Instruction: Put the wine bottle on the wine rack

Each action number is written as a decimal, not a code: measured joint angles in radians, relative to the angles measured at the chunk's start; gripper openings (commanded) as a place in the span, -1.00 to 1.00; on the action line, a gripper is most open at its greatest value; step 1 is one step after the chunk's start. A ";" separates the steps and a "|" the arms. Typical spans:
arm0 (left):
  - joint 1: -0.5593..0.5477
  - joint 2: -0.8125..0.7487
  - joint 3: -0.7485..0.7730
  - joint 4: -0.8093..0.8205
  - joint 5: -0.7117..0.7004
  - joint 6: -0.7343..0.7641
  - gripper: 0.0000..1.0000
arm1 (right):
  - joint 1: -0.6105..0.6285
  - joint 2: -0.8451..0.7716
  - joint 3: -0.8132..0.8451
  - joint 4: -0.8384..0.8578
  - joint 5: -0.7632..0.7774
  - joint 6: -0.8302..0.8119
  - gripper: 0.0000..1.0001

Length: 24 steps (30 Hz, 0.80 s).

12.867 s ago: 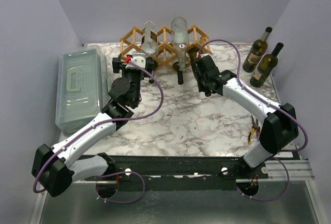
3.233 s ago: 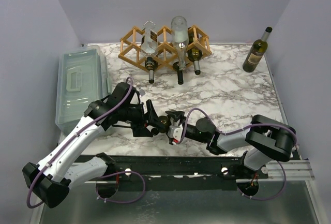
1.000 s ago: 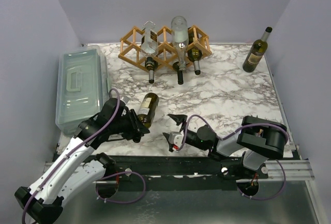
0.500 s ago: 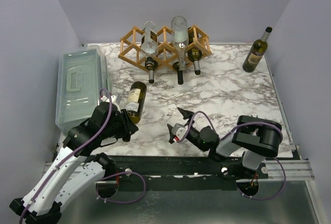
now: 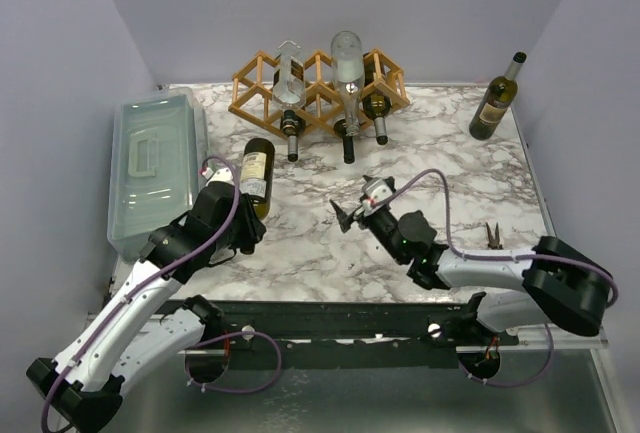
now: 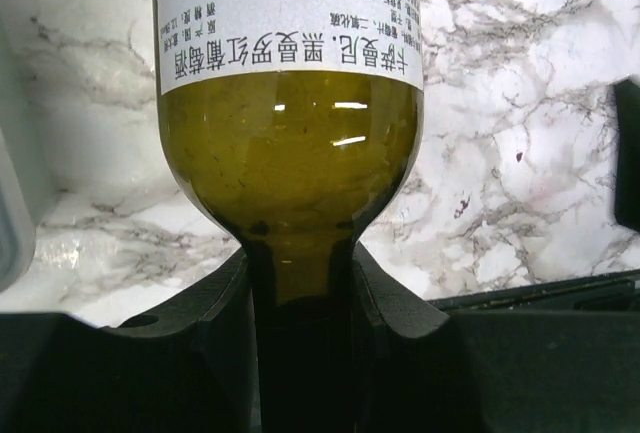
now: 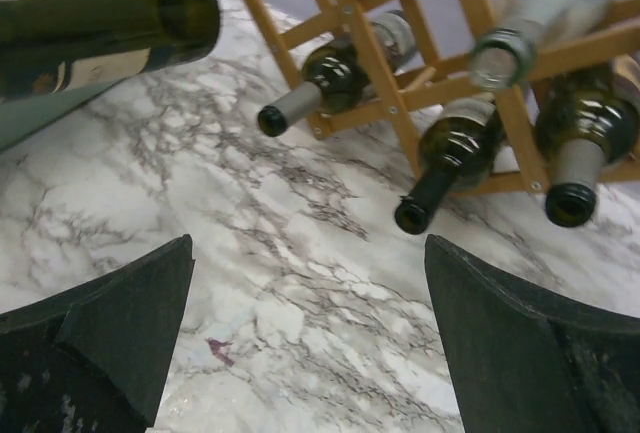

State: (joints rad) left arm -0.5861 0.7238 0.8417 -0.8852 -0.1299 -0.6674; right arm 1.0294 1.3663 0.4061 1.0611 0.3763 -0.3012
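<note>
The wine bottle point(image 5: 254, 170) is olive green with a white label, and its neck is clamped in my left gripper point(image 5: 244, 221), base pointing toward the back. It hangs above the marble, left of centre and in front of the wine rack point(image 5: 318, 83), apart from it. In the left wrist view both black fingers point(image 6: 400, 303) press on the neck below the bottle's shoulder point(image 6: 290, 163). My right gripper point(image 5: 356, 205) is open and empty over the middle of the table. In the right wrist view it faces the rack point(image 7: 372, 58), with the held bottle point(image 7: 100, 18) at upper left.
Several bottles lie in the rack's cells, necks pointing forward point(image 7: 445, 158). A grey-green lidded box point(image 5: 155, 168) runs along the left edge beside the left arm. Another wine bottle point(image 5: 497, 98) stands upright at the back right. A small pliers-like tool point(image 5: 492, 236) lies at the right.
My left arm has carried the bottle back and left, toward the rack. My right gripper, still open, has moved from the front edge up to the middle of the table.
</note>
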 measured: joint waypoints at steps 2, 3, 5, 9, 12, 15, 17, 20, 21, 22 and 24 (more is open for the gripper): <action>0.000 0.031 0.004 0.039 -0.006 0.015 -1.00 | -0.072 -0.072 0.028 -0.112 -0.011 0.096 1.00; 0.000 0.047 0.006 0.054 -0.010 0.024 -1.00 | -0.107 -0.112 0.043 -0.168 -0.019 0.145 1.00; 0.000 0.067 0.014 0.075 -0.015 0.040 -1.00 | -0.172 -0.188 0.088 -0.283 -0.032 0.233 1.00; 0.000 0.108 0.026 0.128 -0.026 0.070 -1.00 | -0.229 -0.288 0.211 -0.502 -0.043 0.336 1.00; 0.006 0.136 0.033 0.155 -0.029 0.081 -1.00 | -0.232 -0.330 0.291 -0.651 -0.049 0.375 1.00; 0.021 0.167 0.033 0.182 -0.029 0.093 -1.00 | -0.233 -0.362 0.326 -0.757 -0.049 0.394 1.00; 0.039 0.186 0.033 0.193 -0.029 0.103 -1.00 | -0.233 -0.392 0.325 -0.814 -0.048 0.406 1.00; 0.082 0.210 0.033 0.210 -0.024 0.116 -1.00 | -0.233 -0.432 0.317 -0.862 -0.045 0.415 1.00; 0.094 0.215 0.033 0.215 -0.020 0.119 -1.00 | -0.233 -0.445 0.312 -0.874 -0.043 0.419 1.00; 0.114 0.223 0.033 0.226 -0.011 0.124 -1.00 | -0.233 -0.457 0.308 -0.886 -0.041 0.423 1.00; 0.157 0.241 0.033 0.257 0.016 0.135 -1.00 | -0.233 -0.472 0.305 -0.905 -0.038 0.429 1.00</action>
State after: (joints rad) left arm -0.4290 0.9653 0.8749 -0.6277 -0.1143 -0.5320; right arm 0.7963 0.8948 0.7113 0.1558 0.3386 0.1280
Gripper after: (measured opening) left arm 0.363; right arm 0.998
